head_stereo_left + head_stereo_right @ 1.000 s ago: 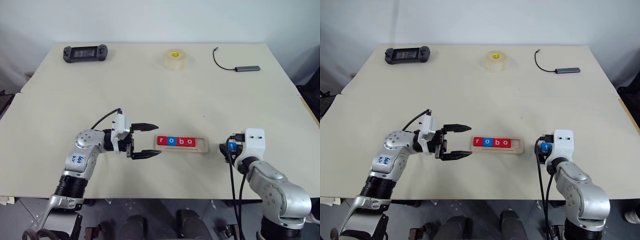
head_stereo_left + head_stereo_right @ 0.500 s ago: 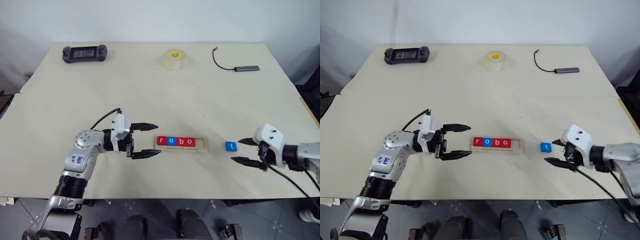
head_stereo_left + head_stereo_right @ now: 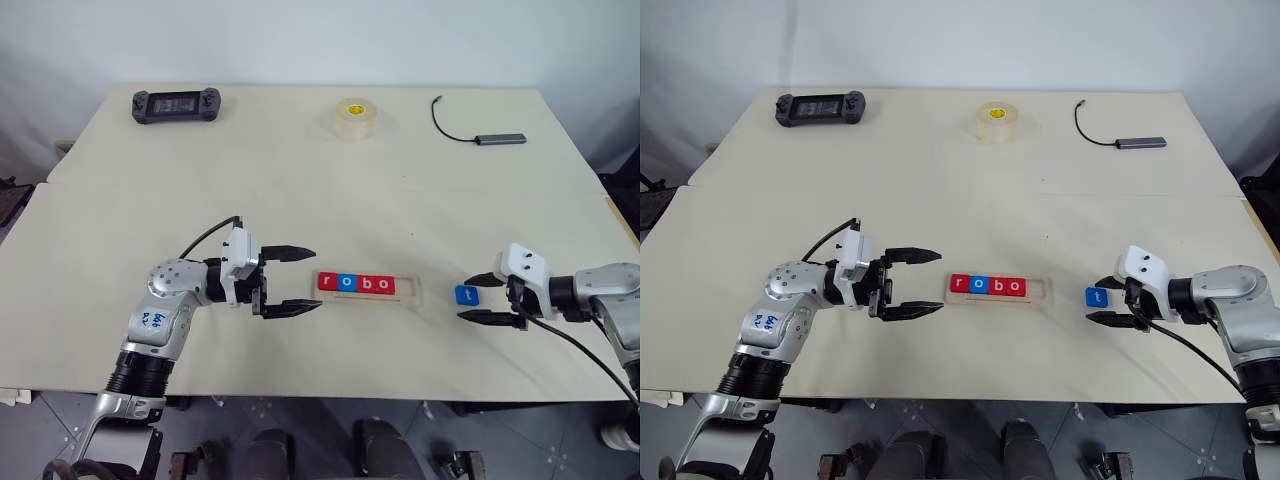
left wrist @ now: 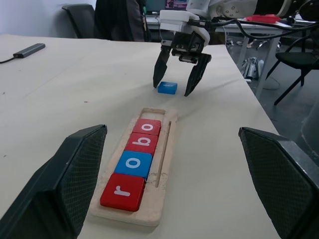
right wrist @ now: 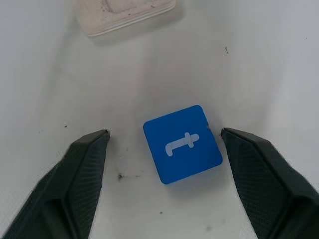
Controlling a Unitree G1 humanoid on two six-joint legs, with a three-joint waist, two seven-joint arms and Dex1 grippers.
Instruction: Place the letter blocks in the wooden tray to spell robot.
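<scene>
Right gripper [image 3: 479, 298] astride blue t block [image 3: 466, 295]

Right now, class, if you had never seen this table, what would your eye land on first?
The tray near the table's front edge, with red and blue blocks reading "robo" and its last slot bare. Next, the blue t block lying on the table to the tray's right, between the open fingers of the right gripper, not yet gripped. The left gripper hovers open at the tray's left end.
</scene>
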